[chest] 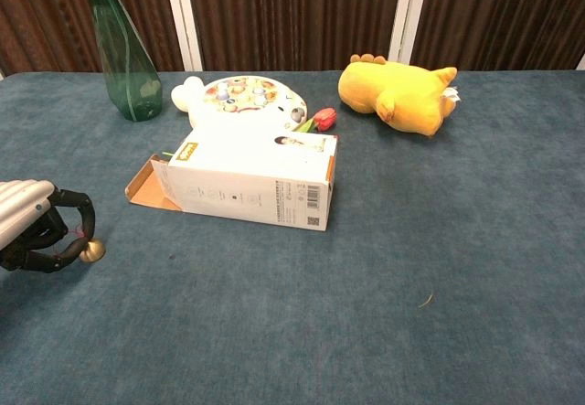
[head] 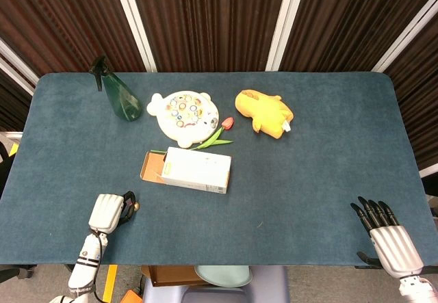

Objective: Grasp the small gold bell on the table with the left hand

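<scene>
The small gold bell [chest: 91, 251] sits at the tips of my left hand [chest: 38, 231] near the table's front left. Black fingers [chest: 77, 211] curl around it and pinch it. In the head view the bell [head: 136, 206] shows as a gold dot just right of the left hand [head: 110, 211], low over the blue cloth. My right hand [head: 387, 232] lies at the front right corner with its fingers spread and nothing in it.
A white carton [head: 195, 169] with an open flap lies mid-table, just behind the left hand. Further back stand a green spray bottle [head: 120, 96], a round toy plate [head: 182, 116], a tulip [head: 222, 129] and a yellow plush [head: 264, 113].
</scene>
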Motion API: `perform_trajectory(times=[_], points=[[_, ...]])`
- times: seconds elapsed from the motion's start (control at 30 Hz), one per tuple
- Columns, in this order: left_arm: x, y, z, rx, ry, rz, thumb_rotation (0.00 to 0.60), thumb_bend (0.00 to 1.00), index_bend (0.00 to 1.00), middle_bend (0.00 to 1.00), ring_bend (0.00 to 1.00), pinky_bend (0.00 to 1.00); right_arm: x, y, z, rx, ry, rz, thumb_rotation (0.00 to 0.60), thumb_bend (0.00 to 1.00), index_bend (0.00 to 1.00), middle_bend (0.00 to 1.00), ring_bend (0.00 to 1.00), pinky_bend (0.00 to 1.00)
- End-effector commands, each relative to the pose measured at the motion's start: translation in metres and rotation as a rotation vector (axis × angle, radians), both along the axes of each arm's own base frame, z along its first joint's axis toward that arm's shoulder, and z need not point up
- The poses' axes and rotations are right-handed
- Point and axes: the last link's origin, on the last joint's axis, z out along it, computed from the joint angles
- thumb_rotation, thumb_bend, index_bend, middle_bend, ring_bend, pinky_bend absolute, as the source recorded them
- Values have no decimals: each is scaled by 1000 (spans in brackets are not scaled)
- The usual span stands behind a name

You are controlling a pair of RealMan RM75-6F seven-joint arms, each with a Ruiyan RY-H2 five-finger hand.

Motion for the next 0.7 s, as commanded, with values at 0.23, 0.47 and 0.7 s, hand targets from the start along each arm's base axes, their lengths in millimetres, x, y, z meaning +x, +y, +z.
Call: perform_trajectory(times=[0.23,0.47,0.7], points=[[2,-5,7,-11,-4,12,600,444,205,1000,1000,1000,0,0,-1,-4,-7,6,600,241,0,0,0,0],[3,-23,33,26,-18,-27,600,442,120,1000,1000,1000,1,1,-1,-2,-8,11,600,241,0,0,0,0],[-5,-89,129,144,-99,-83,600,431,138,350,329,410,0,0,1,-19,-3,7,600,241,0,0,0,0]])
